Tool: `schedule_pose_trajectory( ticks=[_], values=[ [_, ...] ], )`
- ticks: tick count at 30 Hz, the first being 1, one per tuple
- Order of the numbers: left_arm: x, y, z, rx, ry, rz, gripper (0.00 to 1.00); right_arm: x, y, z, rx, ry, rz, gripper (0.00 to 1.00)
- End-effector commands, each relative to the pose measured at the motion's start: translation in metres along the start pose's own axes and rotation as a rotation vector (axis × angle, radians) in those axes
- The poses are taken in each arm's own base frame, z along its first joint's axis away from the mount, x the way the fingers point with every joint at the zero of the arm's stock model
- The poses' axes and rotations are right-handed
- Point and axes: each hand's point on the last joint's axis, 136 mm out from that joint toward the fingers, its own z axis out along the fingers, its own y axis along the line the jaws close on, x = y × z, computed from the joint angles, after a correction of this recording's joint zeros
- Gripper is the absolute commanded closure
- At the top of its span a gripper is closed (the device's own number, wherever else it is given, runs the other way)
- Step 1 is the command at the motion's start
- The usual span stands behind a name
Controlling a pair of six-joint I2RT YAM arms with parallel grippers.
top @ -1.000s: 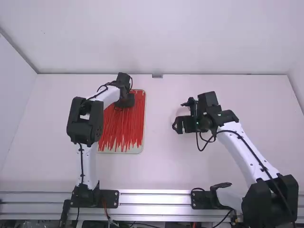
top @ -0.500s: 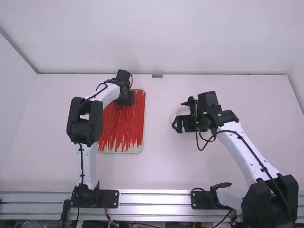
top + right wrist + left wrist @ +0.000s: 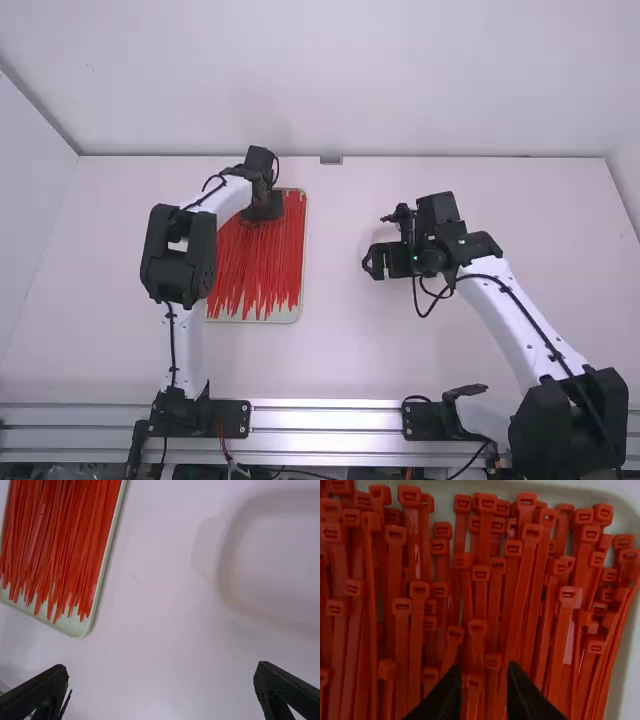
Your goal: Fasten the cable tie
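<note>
Reaching from its base at the near edge, the left arm rises to a black elbow and then slants far and to the right, so its wrist hangs over the far end of the tray, with the left gripper pointing down into the red cable ties. In the left wrist view, that left gripper has its two black fingers only narrowly parted. They are set down among the cable ties with the square head of one tie between the tips, though it is not clear whether the pads actually press on it. The ties lie side by side in a thick layer, their heads bunched toward the far end of the tray, whose pale rim shows at one side. The right arm runs from its base at the near right corner in a long white link that slants far and to the left. It bends at the wrist so the right gripper faces left, above the tabletop by a white dish and well apart from the tray. Seen from its own wrist, the right gripper is spread wide with nothing between the fingers, over white tabletop, while the tray's near corner and the pointed tails of the ties sit off to one side.
</note>
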Motion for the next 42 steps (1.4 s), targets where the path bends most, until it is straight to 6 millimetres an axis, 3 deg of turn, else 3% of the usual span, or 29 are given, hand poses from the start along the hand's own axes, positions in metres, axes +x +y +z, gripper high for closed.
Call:
schedule_pose_trajectory(
  ticks=[1, 24, 32, 42],
  values=[
    [0.0128, 0.0078, 0.0090, -0.009, 0.036, -0.014, 0.76, -0.0093, 0.0030, -0.0049, -0.003, -0.022, -0.009, 0.01],
    [0.0136, 0.0081, 0.0106, -0.009, 0.034, -0.024, 0.86, -0.0094, 0.0031, -0.0049, -0.004, -0.022, -0.009, 0.01],
    [0.0116, 0.0077, 0.0106, -0.007, 0.026, -0.024, 0.83, -0.0094, 0.0031, -0.0049, -0.004, -0.022, -0.008, 0.01],
    [0.0188, 0.0096, 0.0147, -0.011, 0.040, -0.024, 0.85, -0.0095, 0.0028, -0.0049, -0.003, -0.022, -0.008, 0.01]
  ],
)
